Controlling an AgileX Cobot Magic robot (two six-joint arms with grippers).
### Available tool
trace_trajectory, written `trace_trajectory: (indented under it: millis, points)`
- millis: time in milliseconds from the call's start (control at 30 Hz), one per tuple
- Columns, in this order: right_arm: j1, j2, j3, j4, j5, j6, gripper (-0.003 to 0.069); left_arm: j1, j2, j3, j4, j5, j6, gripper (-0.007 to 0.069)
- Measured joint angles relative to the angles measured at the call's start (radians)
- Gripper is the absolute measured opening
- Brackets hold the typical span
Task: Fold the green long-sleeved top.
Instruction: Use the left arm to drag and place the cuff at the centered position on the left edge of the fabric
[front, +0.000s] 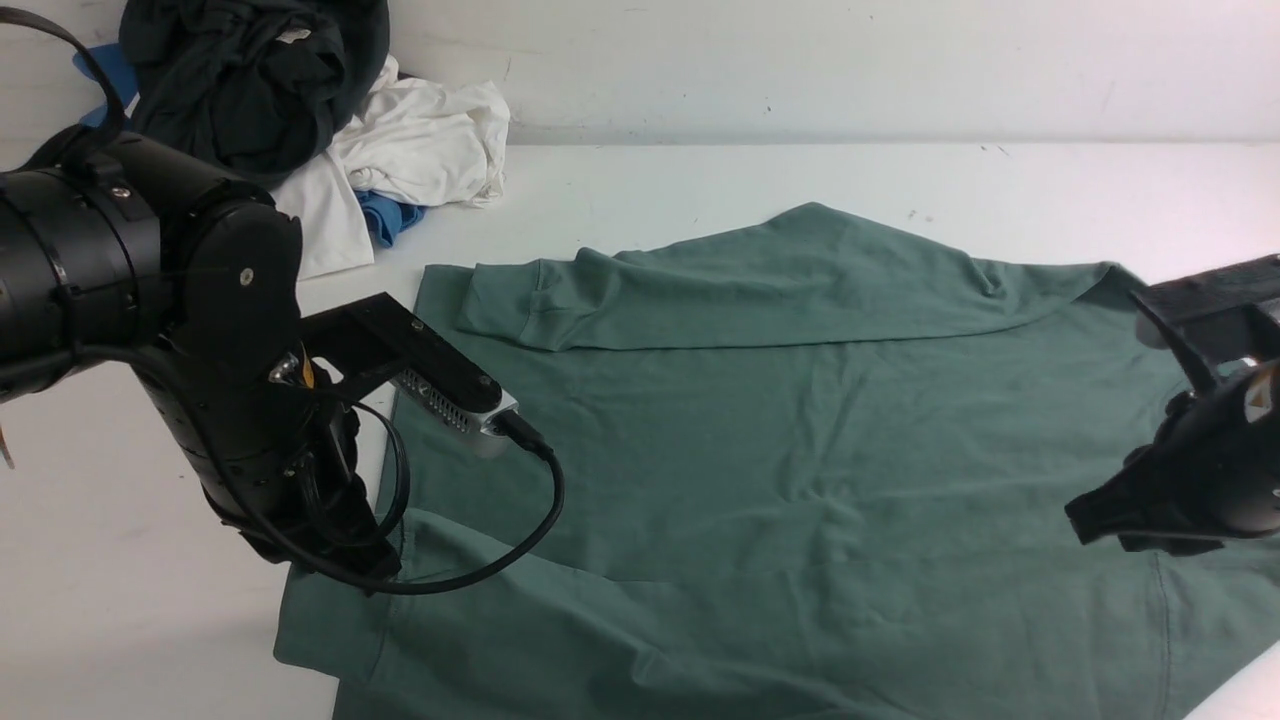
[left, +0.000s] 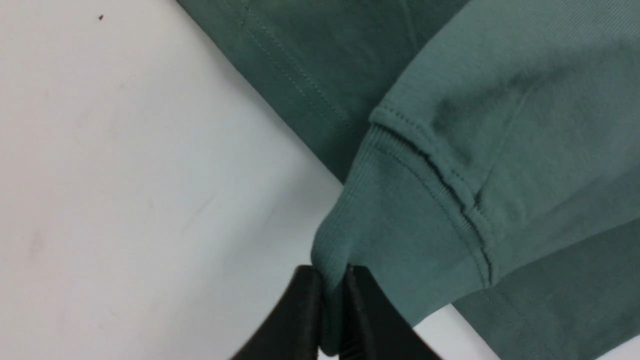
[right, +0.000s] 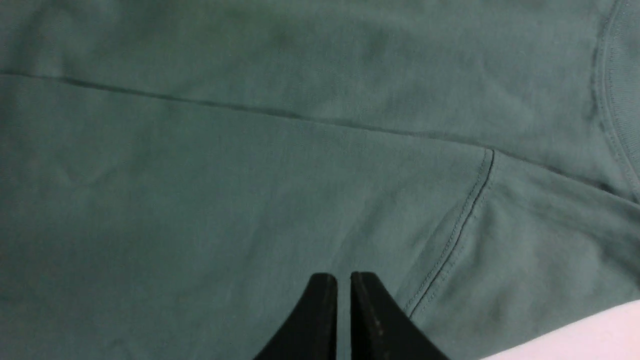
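Observation:
The green long-sleeved top (front: 800, 450) lies spread flat on the white table (front: 120, 600). One sleeve is folded across its far part, with the cuff (front: 505, 305) near the left hem. My left gripper (left: 332, 282) is shut on the ribbed cuff (left: 395, 240) of the other sleeve, at the top's near left corner; in the front view the left arm (front: 230, 330) hides those fingers. My right gripper (front: 1080, 520) hovers over the top's right side. Its fingertips (right: 344, 285) stand a narrow gap apart with nothing between them, above a shoulder seam (right: 465, 210).
A heap of other clothes sits at the back left against the wall: a blackish garment (front: 250, 80), a white one (front: 420, 140) and a blue one (front: 385, 215). The left arm's cable (front: 540, 500) loops over the top's left part.

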Motion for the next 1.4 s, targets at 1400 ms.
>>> trace_trajectory:
  millis: [1400]
  points:
    - [0.000,0.417,-0.143,-0.040,-0.029,0.028,0.0090,0.000,-0.001,0.000,0.001,-0.011,0.000,0.0024]
